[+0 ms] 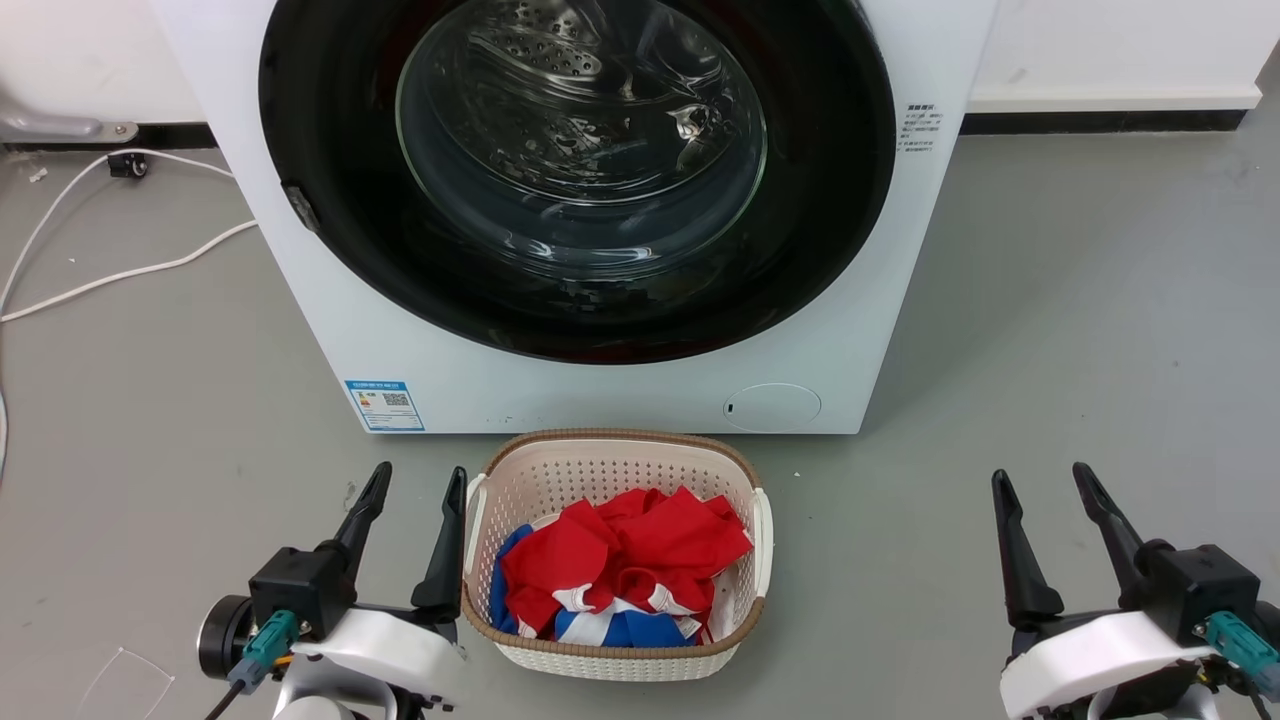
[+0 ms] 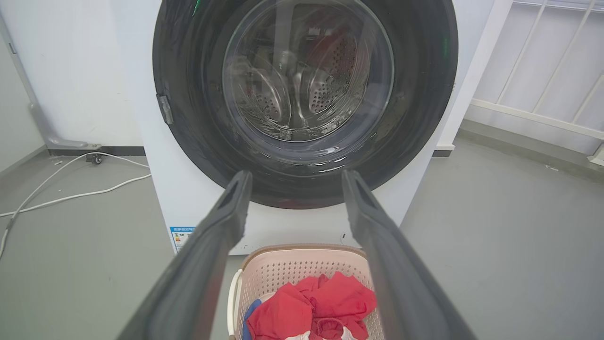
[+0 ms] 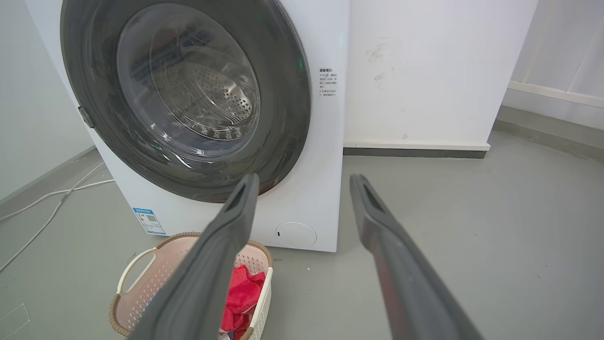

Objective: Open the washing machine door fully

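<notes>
Head view: washing machine door (image 1: 578, 170) at 12 o'clock, shut flush on the white washer front (image 1: 600, 395). The door's top edge is cut off by the frame. Steel drum shows through the glass, blurred by reflections. Small grey catch (image 1: 300, 208) on the door rim at its 9 o'clock. Round white flap (image 1: 771, 407) below the door at 5 o'clock, blue label (image 1: 384, 404) at 7 o'clock, print too small to read. Basket (image 1: 615, 455) on the floor (image 1: 1050, 330) just in front of the washer, with red, blue and white clothes (image 1: 620, 560) in it. Left tool (image 1: 420, 470) at 7 o'clock, right tool (image 1: 1040, 472) at 5 o'clock. Both released, fingers spread, nothing between them, well apart from the door. White cable (image 1: 130, 270) on the floor at 9 o'clock.

Left wrist view: the left tool's two fingers are apart and frame the lower door rim. Door dead ahead at 12 o'clock, closed, top clipped. Basket at 6 o'clock, its right edge partly hidden behind the right finger. This angle adds white bars (image 2: 542, 61) at 2 o'clock.

Right wrist view: the right tool's fingers are apart and empty. Door at 10 o'clock seen obliquely, closed, upper left clipped. Flap in full sight between the fingers. Basket at 7 o'clock, half covered by one finger. White wall (image 3: 424, 71) at 1 o'clock beside the washer.
</notes>
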